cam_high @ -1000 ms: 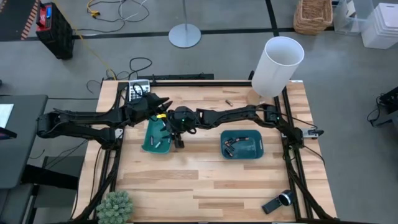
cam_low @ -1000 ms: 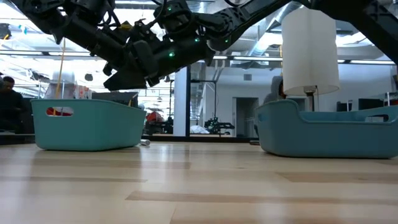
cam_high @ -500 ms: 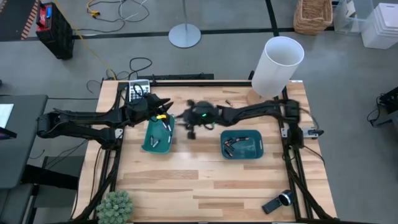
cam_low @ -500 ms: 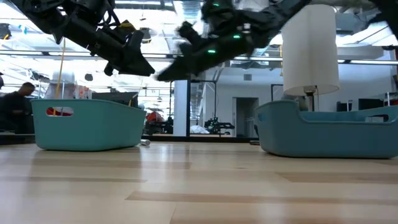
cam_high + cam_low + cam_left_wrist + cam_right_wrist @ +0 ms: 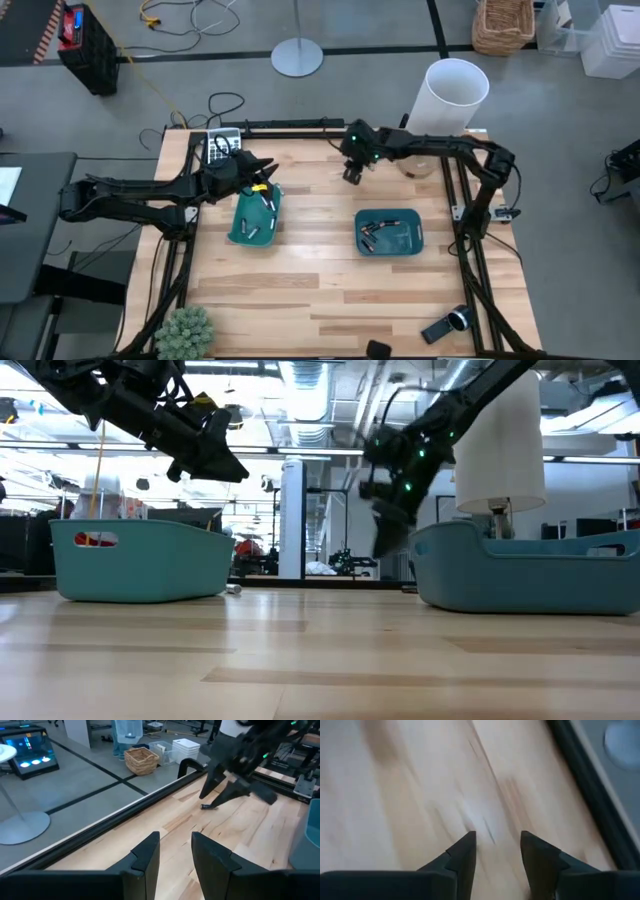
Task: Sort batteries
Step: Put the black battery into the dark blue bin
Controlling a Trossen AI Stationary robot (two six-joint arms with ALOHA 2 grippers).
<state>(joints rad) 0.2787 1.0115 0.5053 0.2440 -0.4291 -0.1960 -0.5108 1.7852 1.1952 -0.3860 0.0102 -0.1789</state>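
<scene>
Near the middle of the table, the right teal tray (image 5: pixel 390 232) holds a few dark batteries (image 5: pixel 371 233), and the left teal tray (image 5: pixel 254 220) has silvery ones (image 5: pixel 266 199). The left gripper (image 5: pixel 262 169) hangs over the far end of the left tray, fingers (image 5: pixel 146 853) apart, holding nothing. Farther back, the right gripper (image 5: pixel 350 175) hovers over bare wood, fingers (image 5: pixel 462 854) parted and empty, with one loose battery (image 5: pixel 209 806) just beside it.

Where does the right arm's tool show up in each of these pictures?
High view: right tool at upper centre, left of the white cylinder.
Low view: right of centre, hanging just left of the white cylinder.
Left wrist view: upper right, over the wood.
Right wrist view: at the bottom, open.
Shared landmark: the white cylinder, in high and low views.
</scene>
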